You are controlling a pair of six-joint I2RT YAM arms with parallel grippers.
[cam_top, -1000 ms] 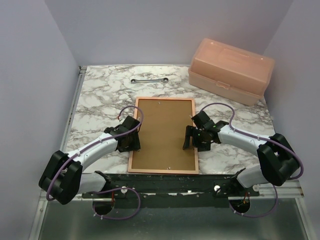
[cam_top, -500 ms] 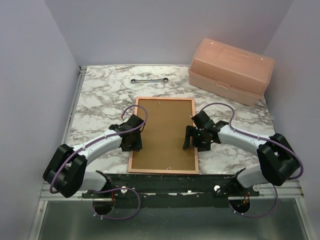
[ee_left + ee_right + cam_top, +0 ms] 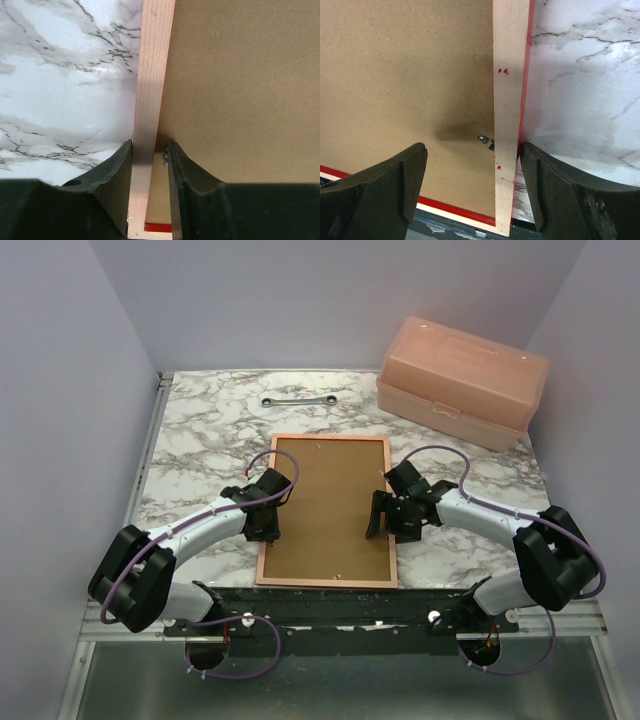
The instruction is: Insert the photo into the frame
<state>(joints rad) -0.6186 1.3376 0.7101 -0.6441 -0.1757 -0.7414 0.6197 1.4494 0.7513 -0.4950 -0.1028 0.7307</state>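
Grey-veined white marble tabletop [image 3: 190, 430], with thin rectangular frame [image 3: 330, 438] lying face down at near centre, pale wood back up, red edge showing, brown fibreboard backing [image 3: 325, 510] filling it. Left gripper [image 3: 149, 146] reaching in from the left, fingers narrowly astride left rail, closed on it and the small metal tab on the inner side. Right gripper [image 3: 474, 150] opposite, jaws spread wide across right rail.
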